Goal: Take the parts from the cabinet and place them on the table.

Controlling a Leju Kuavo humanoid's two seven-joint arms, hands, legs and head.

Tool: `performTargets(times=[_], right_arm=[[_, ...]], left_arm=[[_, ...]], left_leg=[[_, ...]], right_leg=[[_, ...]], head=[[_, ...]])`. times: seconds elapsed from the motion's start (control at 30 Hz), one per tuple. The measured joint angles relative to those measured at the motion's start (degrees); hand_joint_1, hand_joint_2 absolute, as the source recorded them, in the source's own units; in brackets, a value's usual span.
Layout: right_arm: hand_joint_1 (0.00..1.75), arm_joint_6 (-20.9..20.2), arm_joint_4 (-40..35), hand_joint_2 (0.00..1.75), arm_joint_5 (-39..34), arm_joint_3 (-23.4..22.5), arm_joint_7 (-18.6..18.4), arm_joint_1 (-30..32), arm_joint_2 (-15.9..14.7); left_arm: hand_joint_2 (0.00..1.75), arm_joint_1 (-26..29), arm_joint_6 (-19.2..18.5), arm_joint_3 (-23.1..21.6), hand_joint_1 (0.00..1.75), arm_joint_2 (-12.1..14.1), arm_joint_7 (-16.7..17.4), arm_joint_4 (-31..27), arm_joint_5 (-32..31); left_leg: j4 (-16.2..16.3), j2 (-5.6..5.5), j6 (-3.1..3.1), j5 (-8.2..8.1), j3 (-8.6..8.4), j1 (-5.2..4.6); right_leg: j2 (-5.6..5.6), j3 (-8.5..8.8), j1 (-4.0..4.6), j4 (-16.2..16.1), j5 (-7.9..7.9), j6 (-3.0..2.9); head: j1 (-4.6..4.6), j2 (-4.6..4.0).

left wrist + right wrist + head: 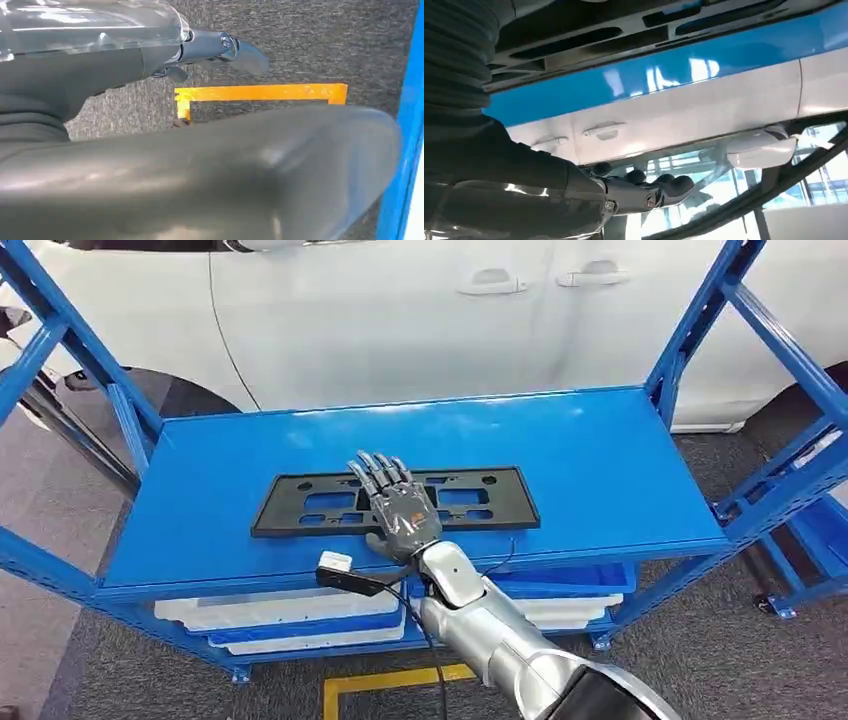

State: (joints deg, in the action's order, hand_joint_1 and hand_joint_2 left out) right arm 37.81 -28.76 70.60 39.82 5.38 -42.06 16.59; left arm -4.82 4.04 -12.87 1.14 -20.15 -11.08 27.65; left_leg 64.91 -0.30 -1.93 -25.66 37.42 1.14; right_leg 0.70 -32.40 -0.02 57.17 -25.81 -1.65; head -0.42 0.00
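the black part [395,502], a long flat plastic frame with cut-out slots, lies flat on the top shelf [600,460] of the blue cabinet, roughly in the middle and a little toward the near edge. the robot's right hand [397,505] is stretched out over the middle of it, palm down, fingers straight and slightly fanned, pointing toward the far side; it looks released rather than gripping, and whether the fingertips touch the part i cannot tell. from the wrist camera the same right hand's fingers [659,187] reach out with nothing between them. the left hand [220,47] hangs low over grey carpet with a yellow floor marking [260,93]; its fingers are mostly hidden, so i cannot tell its state. below the top shelf sit white and blue trays [290,615]. a white car [400,310] stands just behind the cabinet.
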Motion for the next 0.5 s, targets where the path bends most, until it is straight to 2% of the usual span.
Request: performTargets(times=[0.03,0.07,0.1,0.17,0.23,0.27,0.3,0.37,0.4,0.43,0.47,0.5], right_arm=[[0.00,0.0,0.2,1.75,0.0,0.0,-0.1,0.0,0.0],[0.00,0.1,0.4,1.75,0.3,-0.1,-0.4,-0.2,0.0],[0.00,0.1,0.7,1.75,0.8,-0.1,-0.7,-0.2,0.0],[0.00,0.1,1.1,1.75,2.3,-0.1,-1.3,-0.2,0.0],[0.00,0.1,1.5,1.75,4.6,-0.1,-2.5,-0.3,0.0],[0.00,0.2,1.7,1.75,6.0,-0.1,-3.0,-0.4,-0.1],[0.00,0.2,1.8,1.75,7.1,-0.1,-3.5,-0.5,-0.2],[0.00,0.1,2.2,1.75,8.6,-0.1,-4.3,-0.2,-0.5],[0.00,0.1,2.4,1.75,9.2,-0.1,-4.7,0.0,-0.7],[0.00,0.1,2.6,1.75,9.5,-0.1,-4.8,0.1,-0.8],[0.00,0.1,2.7,1.75,9.8,-0.1,-5.0,0.0,-1.0],[0.00,0.1,2.8,1.75,10.3,-0.1,-5.2,-0.1,-1.1]], left_arm=[[0.00,0.0,0.0,0.0,0.00,0.0,0.0,0.0,0.0],[0.00,0.0,0.0,0.0,0.00,0.0,0.0,0.0,0.0],[0.00,-0.2,0.0,0.0,0.00,0.0,0.0,0.0,0.0],[0.00,-0.3,-0.1,0.0,0.00,0.0,0.1,0.0,-0.2],[0.00,-0.3,-0.2,0.0,0.00,-0.2,0.0,0.0,-0.2],[0.00,-0.4,-0.3,0.0,0.00,-0.1,0.0,0.0,-0.2],[0.00,-0.5,-0.3,0.0,0.00,0.0,0.0,0.0,-0.2],[0.00,-0.6,-0.3,0.0,0.00,0.0,0.0,0.0,-0.2],[0.00,-0.5,-0.3,0.0,0.00,0.0,0.0,0.0,-0.2],[0.00,-0.4,-0.3,0.0,0.00,0.0,0.0,0.0,-0.2],[0.00,-0.4,-0.3,0.0,0.00,0.0,0.0,0.0,-0.2],[0.00,-0.4,-0.3,0.0,0.00,0.0,-0.1,0.0,-0.2]], left_leg=[[-4.8,0.09,0.15,2.57,-1.95,0.01],[-6.2,0.08,0.49,1.66,-2.89,-0.33],[-7.1,-0.04,1.08,1.46,-3.16,-0.32],[-6.8,-0.06,1.55,1.34,-2.90,-0.50],[-7.4,0.02,2.24,1.58,-3.30,0.04],[-7.5,0.01,2.54,1.49,-3.38,0.05],[-7.5,0.08,2.89,1.42,-3.38,0.05],[-7.5,0.09,3.08,1.24,-3.39,0.01],[-7.4,0.07,3.06,1.14,-3.43,0.01],[-7.4,0.02,3.04,1.02,-3.54,0.03],[-7.3,-0.06,2.93,0.85,-3.70,0.04],[-7.3,-0.12,2.77,0.62,-4.02,0.03]], right_leg=[[0.00,0.35,0.03,0.1,-0.44,0.25],[-0.01,0.36,0.49,0.4,-0.75,0.61],[0.11,0.10,0.48,0.5,-0.83,0.80],[0.06,0.14,0.35,0.3,-0.80,1.17],[0.03,0.13,0.24,1.0,-1.69,1.86],[-0.05,-0.77,0.25,2.9,-2.78,2.22],[-0.09,-2.98,0.09,7.0,-4.81,2.45],[-0.11,-8.37,-0.25,16.8,-8.28,2.85],[-0.13,-10.13,-0.37,19.3,-8.33,2.96],[-0.18,-10.40,-0.49,18.7,-6.98,3.00],[-0.21,-9.44,-0.59,15.8,-4.63,2.92],[-0.28,-7.15,-0.64,10.4,-1.39,2.71]], head=[[0.00,0.00],[0.07,0.00],[0.04,0.00],[0.13,0.00],[0.09,0.00],[0.39,0.00],[0.63,0.00],[0.61,0.00],[0.61,0.00],[0.63,0.00],[0.63,0.00],[0.61,0.00]])
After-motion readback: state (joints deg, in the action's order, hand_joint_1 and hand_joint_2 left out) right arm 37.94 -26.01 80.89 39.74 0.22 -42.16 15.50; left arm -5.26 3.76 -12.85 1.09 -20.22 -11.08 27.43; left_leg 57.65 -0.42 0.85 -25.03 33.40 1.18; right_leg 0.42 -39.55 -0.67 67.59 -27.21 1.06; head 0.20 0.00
